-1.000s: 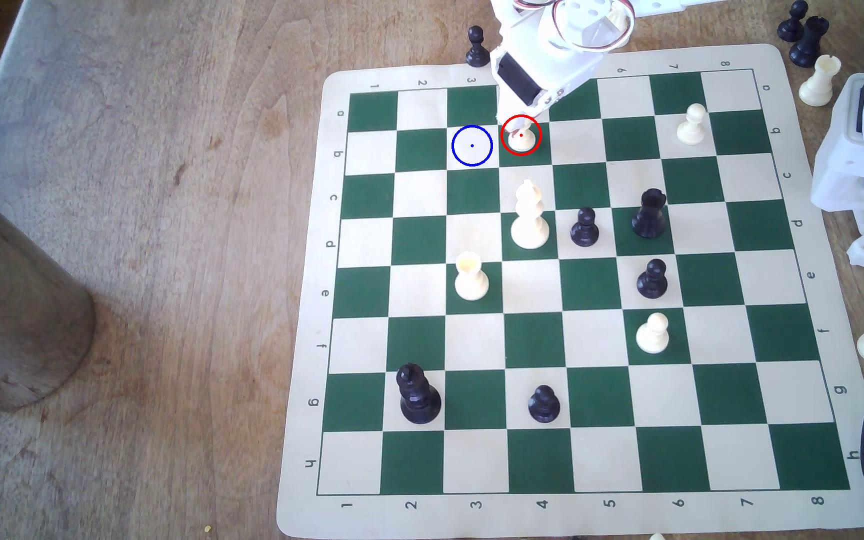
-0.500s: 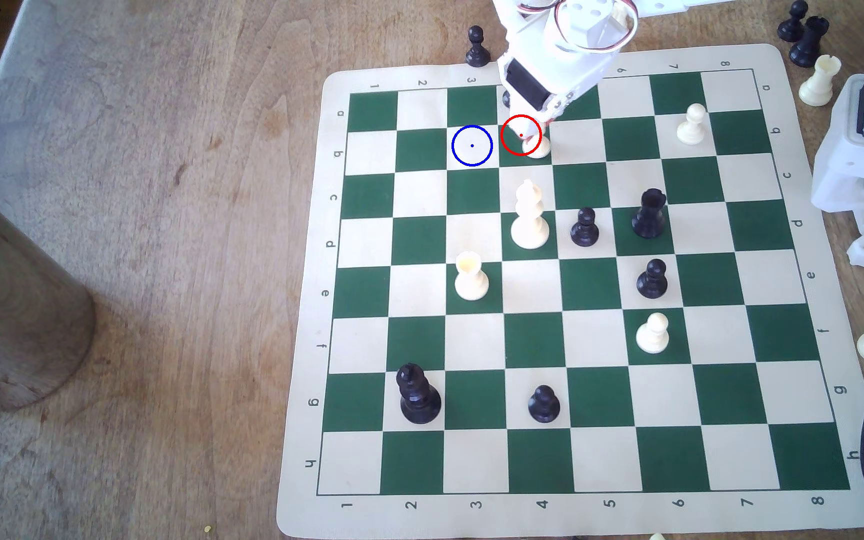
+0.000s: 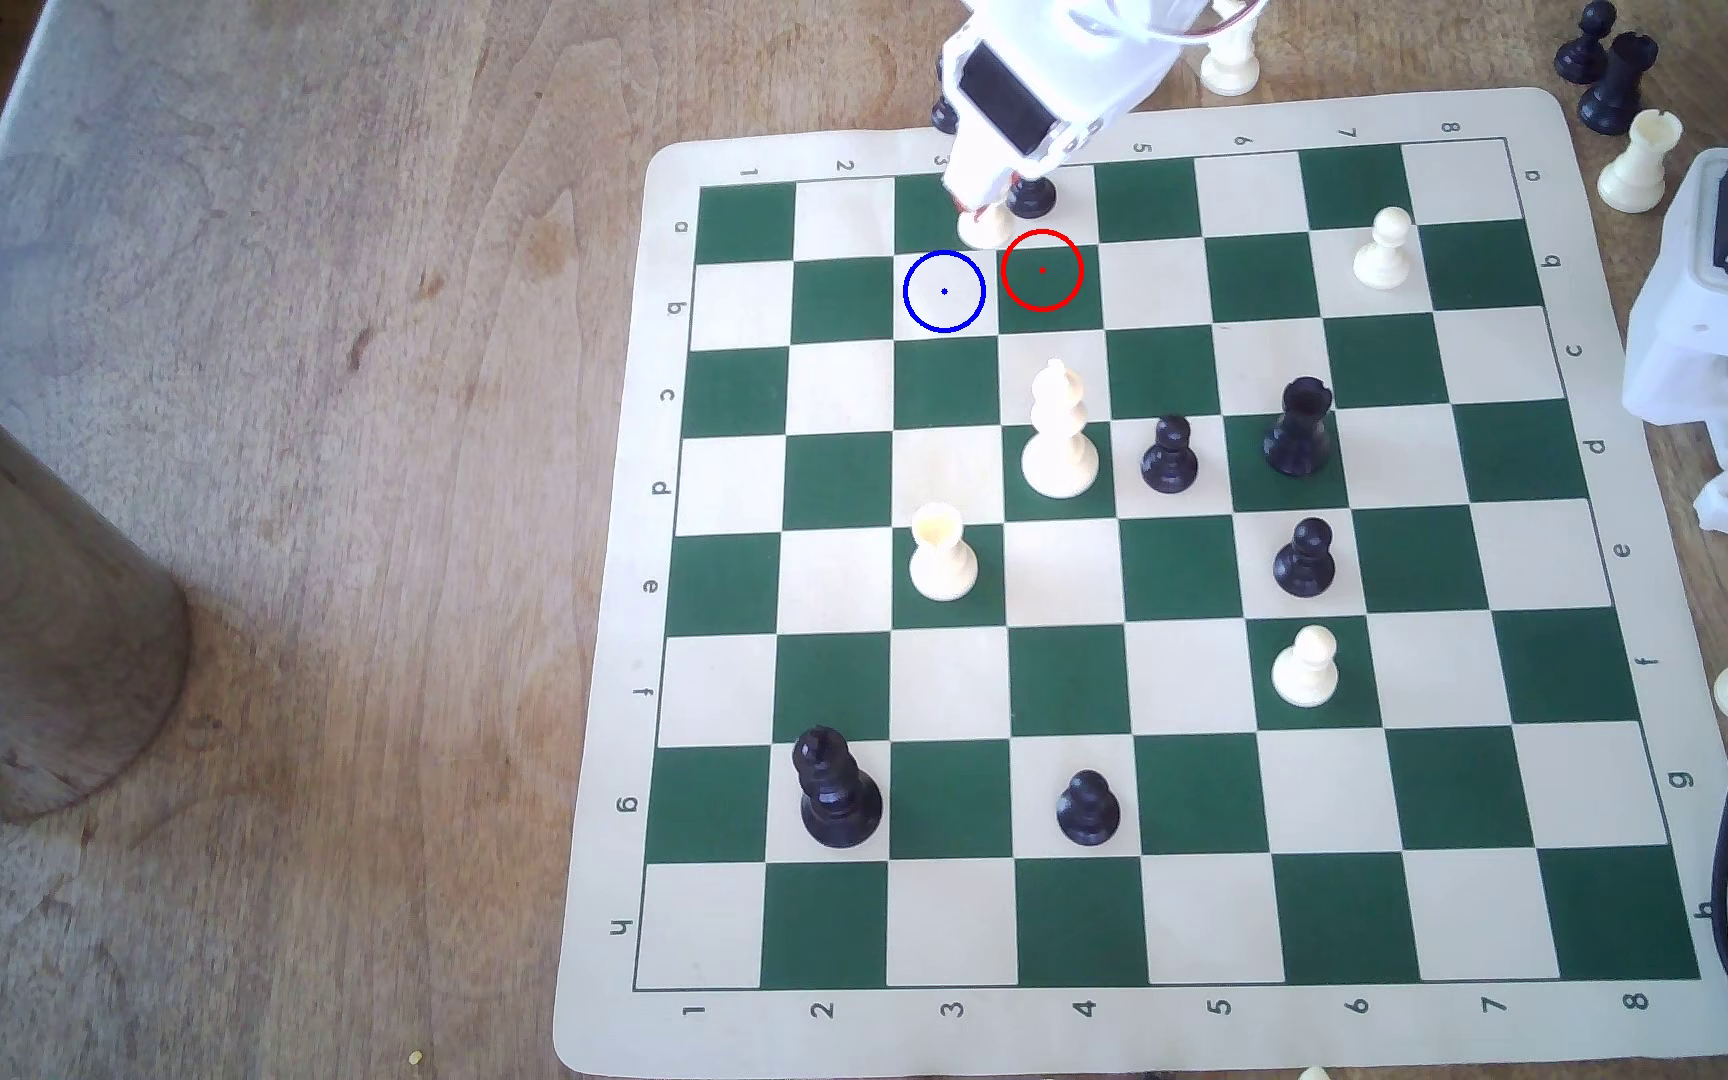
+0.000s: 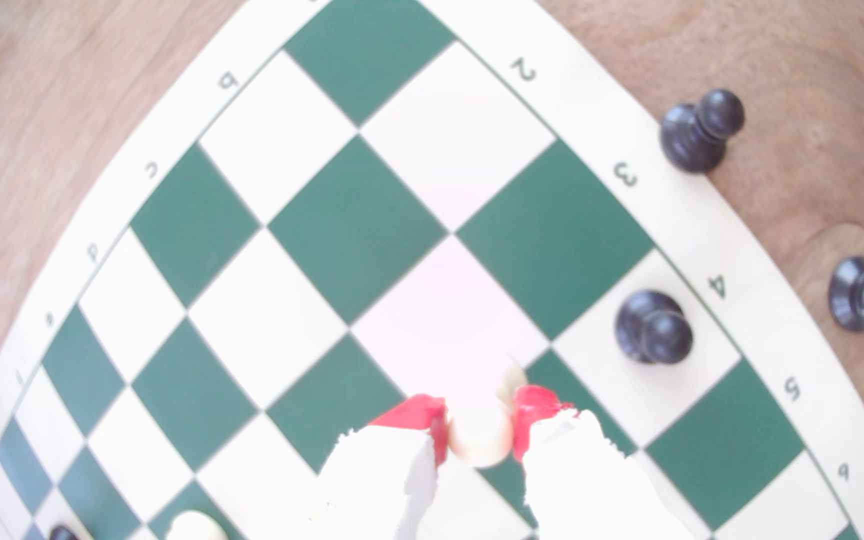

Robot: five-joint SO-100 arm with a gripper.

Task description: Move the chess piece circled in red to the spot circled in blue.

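Where ext. blurs: claw (image 4: 479,431) round pawn (image 4: 479,441).

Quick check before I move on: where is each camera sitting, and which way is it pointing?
Exterior view: high off the arm, looking steeply down on the chessboard; white arm links and the hand show at top.
Wrist view: on the wrist, looking down past the red-padded hand.
Shared: the hand, shut on the cream pawn, the black pawn beside it, and the board.
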